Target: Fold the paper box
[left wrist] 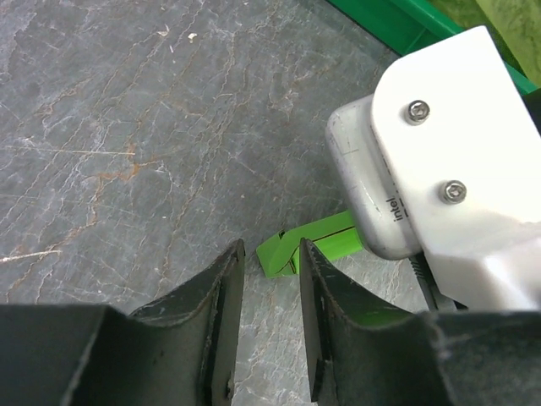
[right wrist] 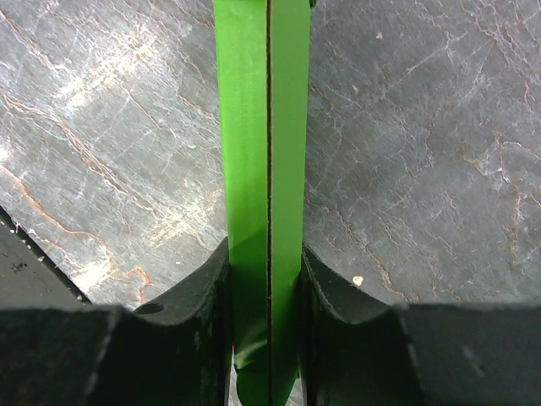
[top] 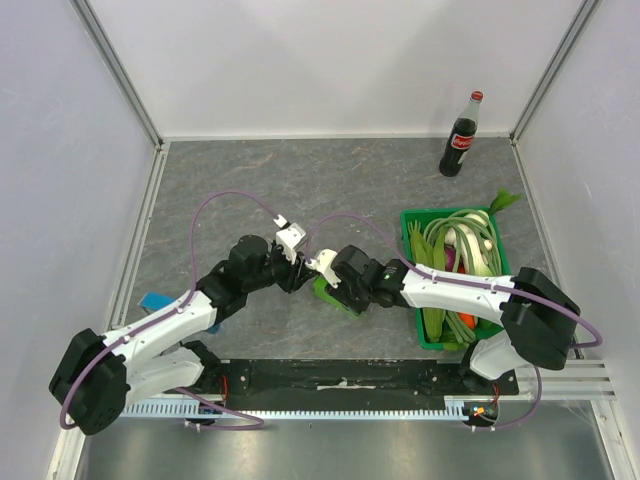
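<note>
The paper box (right wrist: 262, 127) is a lime-green card piece folded flat, with a seam running down its middle. My right gripper (right wrist: 264, 271) is shut on it, one finger pressing each side. From above, the box (top: 328, 293) shows at mid table under the right gripper (top: 335, 292). My left gripper (left wrist: 270, 262) stands open just short of the box's free end (left wrist: 287, 251), with that end in view between its fingers. Seen from above, the left gripper (top: 300, 278) points at the box from the left.
A green crate (top: 425, 213) of vegetables stands right of the grippers, its corner (left wrist: 397, 21) close behind the right wrist's white camera housing (left wrist: 439, 169). A cola bottle (top: 460, 135) stands at the back right. A small blue block (top: 155, 299) lies at the left.
</note>
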Robot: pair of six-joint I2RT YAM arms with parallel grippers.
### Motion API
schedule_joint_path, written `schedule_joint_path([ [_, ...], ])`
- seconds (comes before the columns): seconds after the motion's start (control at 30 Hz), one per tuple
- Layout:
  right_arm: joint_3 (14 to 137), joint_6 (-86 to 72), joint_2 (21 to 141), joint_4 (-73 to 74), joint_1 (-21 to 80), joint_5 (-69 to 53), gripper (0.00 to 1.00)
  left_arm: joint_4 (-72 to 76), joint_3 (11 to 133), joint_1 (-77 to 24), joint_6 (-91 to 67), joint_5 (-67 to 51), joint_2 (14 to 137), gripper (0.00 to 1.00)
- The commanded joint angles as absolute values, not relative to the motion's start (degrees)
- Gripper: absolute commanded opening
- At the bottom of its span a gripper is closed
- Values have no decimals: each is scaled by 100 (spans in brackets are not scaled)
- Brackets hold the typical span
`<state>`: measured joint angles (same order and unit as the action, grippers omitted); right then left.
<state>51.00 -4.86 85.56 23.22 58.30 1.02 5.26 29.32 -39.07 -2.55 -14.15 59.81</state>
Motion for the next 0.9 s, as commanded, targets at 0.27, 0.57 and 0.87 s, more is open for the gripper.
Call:
schedule_joint_path([
  [0.27, 5054, -457, 8455, 2241, 5827, 9, 17, 333, 3050, -3929, 396, -2082, 6029, 36],
  [0.57, 5019, -501, 8367, 2171, 5827, -149, 16, 650, 3050, -3929, 133, -2312, 6355, 33],
  [0.87, 4808, -721, 8262, 2074, 5731, -44, 17, 870, 2531, -3894, -97, -1740, 5581, 34],
])
